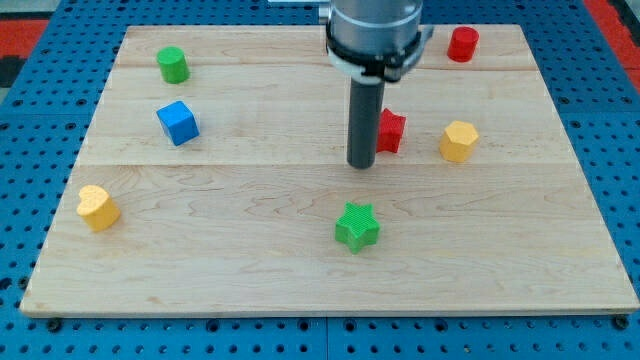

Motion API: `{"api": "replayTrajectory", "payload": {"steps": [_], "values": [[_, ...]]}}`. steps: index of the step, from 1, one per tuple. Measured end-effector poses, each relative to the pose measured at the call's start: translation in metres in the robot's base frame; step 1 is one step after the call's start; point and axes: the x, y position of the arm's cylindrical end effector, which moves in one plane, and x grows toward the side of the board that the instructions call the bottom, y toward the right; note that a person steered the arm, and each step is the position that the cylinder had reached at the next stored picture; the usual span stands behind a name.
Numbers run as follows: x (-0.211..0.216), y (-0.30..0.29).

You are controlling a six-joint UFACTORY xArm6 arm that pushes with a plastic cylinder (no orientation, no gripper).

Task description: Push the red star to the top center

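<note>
rod hides left part of red star [392,130]; arm body cut off by the view's top edge; tabletop [250,250] fully in frame.

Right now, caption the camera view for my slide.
My tip beside the red star, on its left, mid-board.

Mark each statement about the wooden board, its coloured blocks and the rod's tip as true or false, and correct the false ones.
1. My tip sits just left of the red star. True.
2. The green star lies toward the view's bottom from my tip. True.
3. The blue cube is on the view's right. False: it is on the left.
4. The red cylinder touches the yellow hexagonal block. False: they are well apart.
5. Two yellow blocks are on the board. True.
</note>
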Motion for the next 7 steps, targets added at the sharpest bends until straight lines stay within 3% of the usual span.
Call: {"api": "replayTrajectory", "payload": {"steps": [2, 6, 7], "values": [[0.004, 0.012], [-0.079, -0.004], [-0.05, -0.012]]}}
